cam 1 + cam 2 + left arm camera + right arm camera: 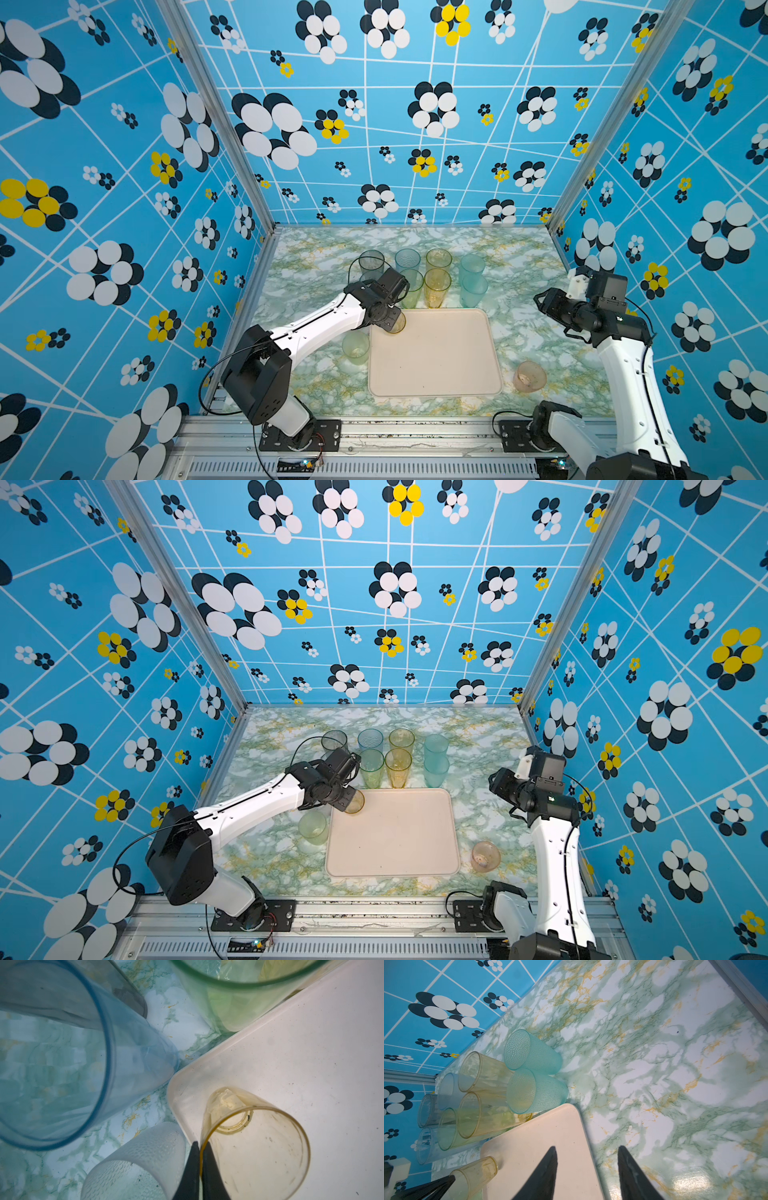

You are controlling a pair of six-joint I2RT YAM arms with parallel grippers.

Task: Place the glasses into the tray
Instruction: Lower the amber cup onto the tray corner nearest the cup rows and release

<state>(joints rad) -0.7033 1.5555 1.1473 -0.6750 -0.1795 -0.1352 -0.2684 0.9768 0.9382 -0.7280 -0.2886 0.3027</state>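
My left gripper point(200, 1147) is shut on the rim of a short amber glass point(255, 1142), one finger inside and one outside. The glass hangs tilted with its base over the far-left corner of the cream tray point(436, 357); in both top views it shows under the wrist point(397, 323) point(355, 802). Nothing else is on the tray. My right gripper point(587, 1147) stands open and holds nothing, above the bare table to the right of the tray. Several tall glasses stand behind the tray: grey point(371, 261), blue point(407, 259), green point(412, 286), amber point(436, 286) and teal point(473, 291).
A short green glass point(355, 347) stands just left of the tray, a short pink one point(529, 376) to its right near the front. Beside the left gripper are a clear textured glass point(135, 1163) and a blue glass point(62, 1064). Patterned walls enclose the marbled table point(523, 266).
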